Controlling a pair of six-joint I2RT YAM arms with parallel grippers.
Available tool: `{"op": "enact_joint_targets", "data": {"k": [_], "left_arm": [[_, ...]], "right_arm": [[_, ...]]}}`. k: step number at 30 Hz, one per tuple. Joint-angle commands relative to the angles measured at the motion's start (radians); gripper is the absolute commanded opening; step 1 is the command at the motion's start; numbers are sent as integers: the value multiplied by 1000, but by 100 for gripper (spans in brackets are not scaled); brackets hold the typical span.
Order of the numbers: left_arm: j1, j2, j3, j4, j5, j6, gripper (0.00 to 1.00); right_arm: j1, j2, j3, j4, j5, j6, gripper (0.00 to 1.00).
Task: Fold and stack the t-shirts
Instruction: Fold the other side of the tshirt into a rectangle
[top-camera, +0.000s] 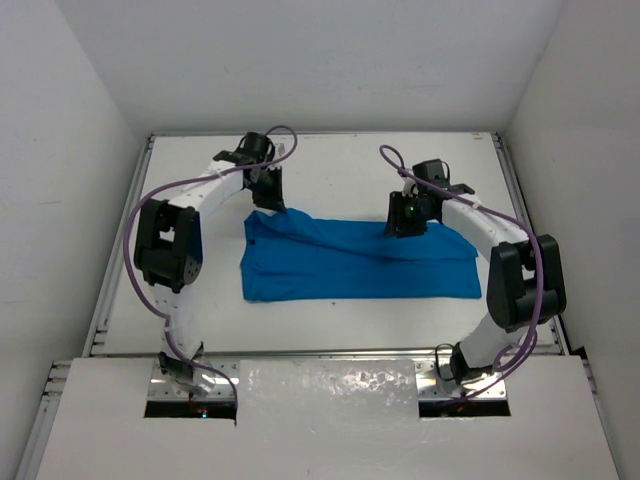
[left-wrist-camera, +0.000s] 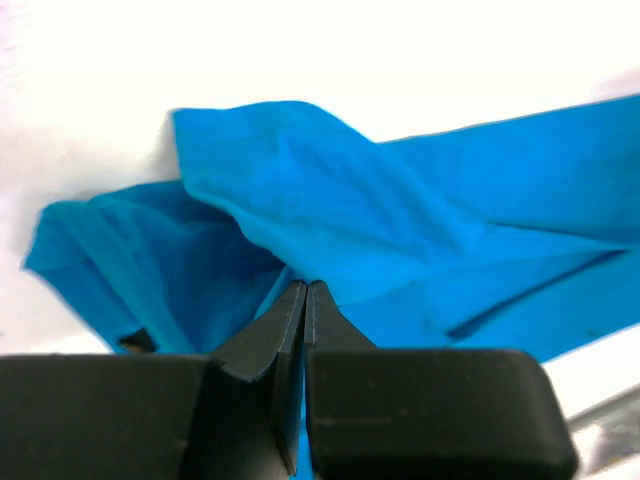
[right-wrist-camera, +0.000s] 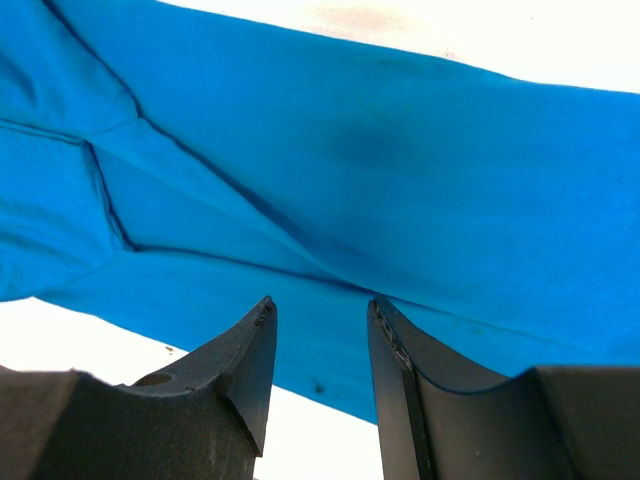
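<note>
1. One plain bright blue cloth t-shirt (top-camera: 360, 262) lies spread on my white table (top-camera: 330, 170). Its long side runs left to right, roughly midway between my two arms.
2. My left claw (top-camera: 272, 207) stands at the t-shirt's far left corner. From above, that corner rises in a small peak that meets the tips.
3. Seen from my left wrist, the left claw (left-wrist-camera: 305, 290) is clenched. Its two black fingers (left-wrist-camera: 260, 345) press flat together with no gap, and a rumpled fold of the t-shirt (left-wrist-camera: 330, 190) runs right down to the tips and is pinched there. More cloth stretches away to the right, and a looser bunch sits to the left.
4. My right claw (top-camera: 405, 225) hangs over the t-shirt's far edge, toward its right end and well apart from the left claw.
5. Seen from my right wrist, the right claw (right-wrist-camera: 320, 310) is released. Its dark fingers (right-wrist-camera: 240, 380) stand apart, and blue cloth shows through the gap.
6. The t-shirt (right-wrist-camera: 350, 150) fills most of that view beyond the tips, with a crease slanting across its left part. Bare white table shows at its near edge.
7. I cannot tell whether the right tips touch the cloth or sit just above it. Nothing is gripped between them.
</note>
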Motion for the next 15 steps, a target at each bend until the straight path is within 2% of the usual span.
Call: {"op": "enact_joint_targets", "data": {"k": [1, 4, 11, 15], "left_arm": [[19, -33, 27, 31, 97, -61, 0], [25, -7, 46, 36, 141, -79, 0], [33, 52, 90, 22, 143, -73, 0], [37, 25, 81, 5, 140, -64, 0]], "right_arm": [[3, -39, 15, 15, 12, -7, 40], [3, -44, 9, 17, 14, -6, 40], [3, -50, 3, 23, 15, -6, 40], [3, -52, 4, 17, 17, -14, 40]]}}
